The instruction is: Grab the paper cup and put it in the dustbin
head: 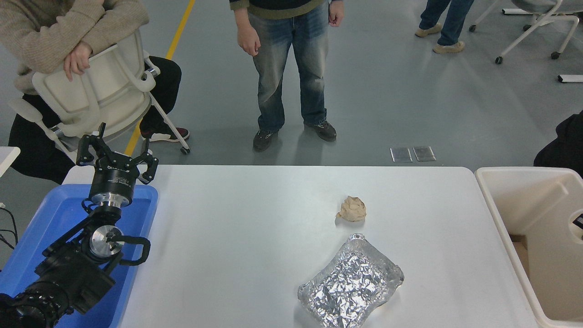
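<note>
Left tool (119, 154), fingers spread, hovers over the blue tray (54, 214) at the worktop's (250, 237) left end. The dustbin (514, 214) adjoins the worktop's right end, the paper cup (575, 232) inside (right tool (579, 222) a dark sliver, grip unreadable).

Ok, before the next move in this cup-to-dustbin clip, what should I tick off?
1. Paper cup inside the dustbin: cannot tell. Only a cream curved edge shows at the picture's right edge.
2. Right claw let go: cannot tell. Only a dark sliver shows there.
3. Left claw parked, open, over the blue tray: ok.
4. Crumpled paper ball and foil pack on the table, apart from the dustbin: ok.
5. Standing person back from the table's far edge: ok.
</note>
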You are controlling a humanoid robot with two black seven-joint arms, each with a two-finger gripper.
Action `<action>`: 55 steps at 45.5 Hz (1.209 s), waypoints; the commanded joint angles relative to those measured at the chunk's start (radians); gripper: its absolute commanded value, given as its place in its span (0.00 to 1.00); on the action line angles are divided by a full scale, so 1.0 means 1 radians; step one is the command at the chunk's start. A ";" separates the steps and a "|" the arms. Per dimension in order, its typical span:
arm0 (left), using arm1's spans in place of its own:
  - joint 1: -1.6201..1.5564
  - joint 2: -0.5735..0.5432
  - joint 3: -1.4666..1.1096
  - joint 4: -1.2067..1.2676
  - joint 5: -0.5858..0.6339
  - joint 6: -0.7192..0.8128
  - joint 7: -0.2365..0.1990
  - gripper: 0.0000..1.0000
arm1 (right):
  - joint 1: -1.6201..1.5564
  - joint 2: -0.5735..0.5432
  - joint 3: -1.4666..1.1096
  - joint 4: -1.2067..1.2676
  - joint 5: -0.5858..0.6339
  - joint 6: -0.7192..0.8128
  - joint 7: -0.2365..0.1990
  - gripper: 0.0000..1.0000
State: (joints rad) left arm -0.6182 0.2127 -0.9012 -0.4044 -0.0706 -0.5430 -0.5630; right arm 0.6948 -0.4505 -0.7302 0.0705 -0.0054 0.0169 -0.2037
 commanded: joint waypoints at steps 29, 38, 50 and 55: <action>0.000 0.001 -0.001 -0.001 0.000 0.000 0.000 0.99 | -0.107 0.081 0.020 -0.087 0.008 -0.215 0.000 0.70; 0.000 0.001 -0.001 0.001 0.002 0.000 0.000 0.99 | -0.101 0.076 0.025 -0.075 0.011 -0.221 0.001 0.77; 0.000 0.001 -0.001 -0.001 0.000 0.000 0.000 0.99 | -0.028 0.013 0.026 0.086 0.013 -0.219 0.001 0.77; 0.000 -0.001 -0.001 0.001 0.000 0.000 0.000 0.99 | 0.041 -0.043 0.026 0.222 0.013 -0.221 0.001 0.77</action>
State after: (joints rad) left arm -0.6182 0.2127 -0.9021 -0.4042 -0.0701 -0.5430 -0.5630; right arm 0.6411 -0.4156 -0.7050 0.0993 0.0066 -0.1973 -0.2031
